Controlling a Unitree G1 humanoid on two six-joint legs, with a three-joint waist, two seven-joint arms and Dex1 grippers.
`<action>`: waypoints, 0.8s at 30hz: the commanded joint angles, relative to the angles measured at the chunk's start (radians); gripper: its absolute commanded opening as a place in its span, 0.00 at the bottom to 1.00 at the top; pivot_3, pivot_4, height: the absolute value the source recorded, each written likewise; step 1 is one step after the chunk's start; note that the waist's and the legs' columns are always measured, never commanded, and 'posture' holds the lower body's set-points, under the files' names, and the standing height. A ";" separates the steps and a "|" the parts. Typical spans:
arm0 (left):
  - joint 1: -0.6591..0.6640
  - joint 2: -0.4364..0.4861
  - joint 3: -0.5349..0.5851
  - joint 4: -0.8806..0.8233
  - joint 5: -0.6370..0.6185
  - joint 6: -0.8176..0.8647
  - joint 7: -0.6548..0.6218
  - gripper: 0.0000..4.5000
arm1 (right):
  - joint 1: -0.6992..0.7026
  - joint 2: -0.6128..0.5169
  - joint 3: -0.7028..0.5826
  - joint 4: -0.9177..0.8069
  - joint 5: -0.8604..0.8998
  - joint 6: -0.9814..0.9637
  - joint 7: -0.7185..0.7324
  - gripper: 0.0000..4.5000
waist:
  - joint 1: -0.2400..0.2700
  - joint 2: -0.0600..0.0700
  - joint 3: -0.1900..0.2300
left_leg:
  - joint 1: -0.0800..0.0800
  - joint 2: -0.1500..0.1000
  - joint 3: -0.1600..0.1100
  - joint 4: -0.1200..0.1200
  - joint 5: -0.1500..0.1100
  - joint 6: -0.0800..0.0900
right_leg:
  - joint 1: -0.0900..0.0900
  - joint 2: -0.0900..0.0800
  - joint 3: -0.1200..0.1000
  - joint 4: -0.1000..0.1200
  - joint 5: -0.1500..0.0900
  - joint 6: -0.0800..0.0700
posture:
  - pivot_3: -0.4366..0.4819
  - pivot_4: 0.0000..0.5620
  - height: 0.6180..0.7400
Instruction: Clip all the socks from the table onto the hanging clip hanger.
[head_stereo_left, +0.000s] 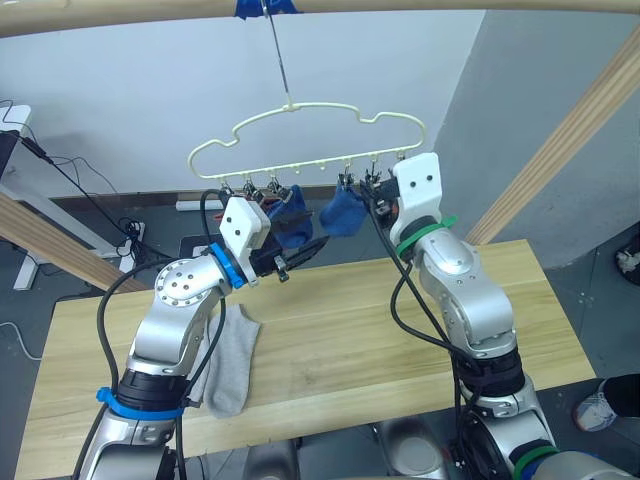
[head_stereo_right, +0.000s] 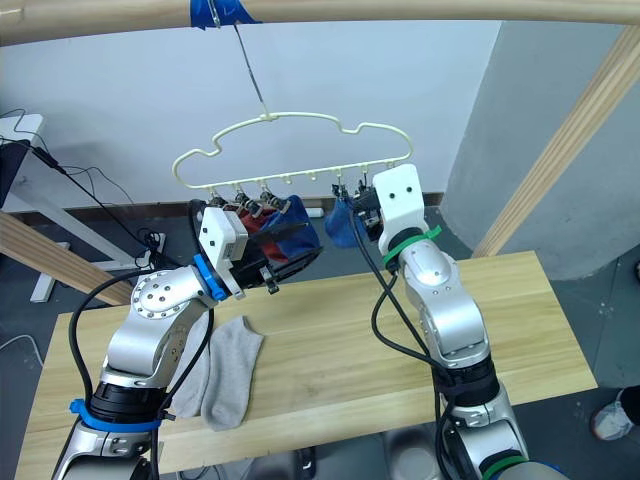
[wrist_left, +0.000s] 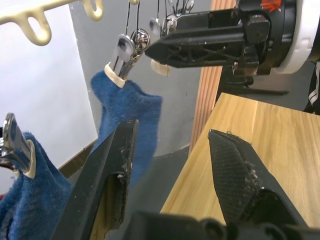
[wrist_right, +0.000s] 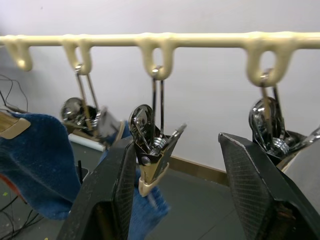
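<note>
under the clip hanger (head_stereo_left: 300, 140), both grippers are raised with nothing in them while two grey socks (head_stereo_left: 228, 360) lie on the table (head_stereo_left: 340, 340).

the left gripper (wrist_left: 172, 165) has its fingers spread and empty just below a blue sock (head_stereo_left: 343, 213) clipped mid-bar; a second blue sock (head_stereo_left: 290, 222) hangs right of centre and a rust-red one (head_stereo_right: 262, 232) nearer the left end. the right gripper (wrist_right: 175, 175) is likewise spread and empty, its fingers either side of a bare metal clip (wrist_right: 150, 150) near the bar's right end. the next step looks like fetching a grey sock: lower the left arm to the pair at the table's left side, pinch one by its cuff so a free edge stands up, then have the right gripper squeeze that bare clip open and feed the cuff fully between its tips before letting go.
</note>
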 joint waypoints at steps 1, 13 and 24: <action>-0.017 -0.004 0.008 -0.014 0.002 -0.025 0.002 0.55 | -0.027 0.033 -0.030 -0.030 0.009 0.010 -0.023 0.59 | 0.000 0.000 0.000 | 0.000 0.000 0.000 0.000 0.000 0.000 | 0.000 0.000 0.000 0.000 0.000 0.000 | 0.17 0.43 1.00; -0.019 -0.004 0.006 -0.009 0.002 -0.027 0.001 0.55 | -0.063 0.158 -0.103 -0.121 0.072 0.187 -0.080 0.59 | -0.001 0.000 0.000 | 0.000 0.000 0.000 0.000 0.000 0.000 | 0.000 0.000 0.000 0.000 0.000 0.000 | 0.16 0.44 1.00; -0.021 -0.007 0.003 0.001 0.005 -0.032 -0.001 0.55 | -0.069 0.218 -0.150 -0.174 0.107 0.282 -0.135 0.59 | -0.001 0.000 0.000 | 0.000 0.000 0.000 0.000 0.000 0.000 | -0.001 0.000 0.000 0.000 0.000 0.000 | 0.15 0.44 1.00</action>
